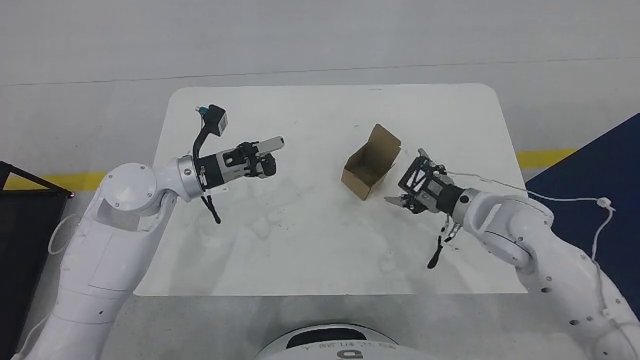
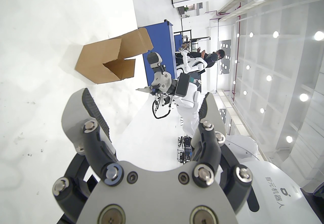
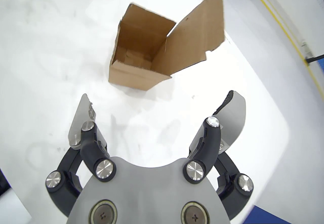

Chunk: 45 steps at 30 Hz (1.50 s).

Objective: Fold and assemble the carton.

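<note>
Carton (image 1: pixel 371 161) just right of centre in the top view, on white table (image 1: pixel 300 250), open (one flap raised). Centre-left: left gripper (image 1: pixel 270 155), fingers spread, empty. Just right of carton: right gripper (image 1: pixel 405 176), likewise spread, empty.

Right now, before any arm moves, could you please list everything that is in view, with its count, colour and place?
carton: one, brown, standing on the table's right half, top open, one flap raised, touched by neither gripper.
table: one, white, in front of the robot.
floor line: one, yellow, on the grey floor, showing on both sides of the table.
floor area: one, dark blue, right of the table.
left gripper: one, silver and black, open, over the table left of the carton.
right gripper: one, silver and black, open, close to the carton's right side.
</note>
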Motion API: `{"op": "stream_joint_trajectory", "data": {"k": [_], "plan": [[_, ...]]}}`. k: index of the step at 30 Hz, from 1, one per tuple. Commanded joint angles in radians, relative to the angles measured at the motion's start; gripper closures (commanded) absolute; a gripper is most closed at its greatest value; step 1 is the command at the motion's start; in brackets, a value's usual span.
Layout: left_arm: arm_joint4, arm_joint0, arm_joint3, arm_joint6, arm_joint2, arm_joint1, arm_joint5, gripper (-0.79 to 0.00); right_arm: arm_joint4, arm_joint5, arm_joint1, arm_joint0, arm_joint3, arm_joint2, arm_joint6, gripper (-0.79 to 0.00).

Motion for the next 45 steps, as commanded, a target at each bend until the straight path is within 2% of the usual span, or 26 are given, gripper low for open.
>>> {"op": "stream_joint_trajectory", "data": {"k": [1,5,8,13,21,23,24,26,27,28,30,33,35,37,42,43,44,45], "plan": [[0.0,0.0,0.0,0.0,0.0,0.0,0.0,-0.785,0.069,0.021,-0.012,0.041,0.052,-0.031,0.004,-0.785],[0.0,0.0,0.0,0.0,0.0,0.0,0.0,-0.785,0.143,0.068,-0.036,0.126,0.137,-0.089,0.033,-0.785],[0.0,0.0,0.0,0.0,0.0,0.0,0.0,-0.785,0.204,0.067,-0.053,0.179,0.19,-0.128,0.039,-0.785],[0.0,0.0,0.0,0.0,0.0,0.0,0.0,-0.785,0.263,0.082,-0.072,0.231,0.24,-0.16,0.041,-0.785],[0.0,0.0,0.0,0.0,0.0,0.0,0.0,-0.785,0.275,0.122,-0.098,0.322,0.257,-0.232,0.234,-0.785],[0.0,0.0,0.0,0.0,0.0,0.0,0.0,-0.785,0.276,0.128,-0.104,0.335,0.258,-0.242,0.246,-0.693],[0.0,0.0,0.0,0.0,0.0,0.0,0.0,-0.785,0.275,0.129,-0.106,0.34,0.257,-0.246,0.256,-0.579],[0.0,0.0,0.0,0.0,0.0,0.0,0.0,-0.785,0.278,0.132,-0.109,0.348,0.255,-0.249,0.272,-0.425],[0.0,0.0,0.0,0.0,0.0,0.0,0.0,-0.785,0.283,0.134,-0.11,0.351,0.256,-0.249,0.278,-0.566],[0.0,0.0,0.0,0.0,0.0,0.0,0.0,-0.785,0.29,0.133,-0.112,0.353,0.255,-0.249,0.283,-0.637],[0.0,0.0,0.0,0.0,0.0,0.0,0.0,-0.785,0.317,0.119,-0.114,0.355,0.259,-0.244,0.277,-0.634],[0.0,0.0,0.0,0.0,0.0,0.0,0.0,-0.785,0.394,0.067,-0.116,0.352,0.285,-0.225,0.244,-0.696],[0.0,0.0,0.0,0.0,0.0,0.0,0.0,-0.785,0.432,0.038,-0.117,0.353,0.307,-0.21,0.223,-0.767],[0.0,0.0,0.0,0.0,0.0,0.0,0.0,-0.785,0.441,0.034,-0.117,0.355,0.323,-0.2,0.214,-0.77],[0.0,0.0,0.0,0.0,0.0,0.0,0.0,-0.785,0.405,0.084,-0.127,0.38,0.327,-0.226,0.257,-0.656],[0.0,0.0,0.0,0.0,0.0,0.0,0.0,-0.785,0.395,0.092,-0.13,0.388,0.329,-0.235,0.269,-0.551],[0.0,0.0,0.0,0.0,0.0,0.0,0.0,-0.785,0.39,0.096,-0.133,0.396,0.329,-0.245,0.278,-0.502],[0.0,0.0,0.0,0.0,0.0,0.0,0.0,-0.785,0.39,0.097,-0.136,0.403,0.331,-0.253,0.285,-0.366]]}}
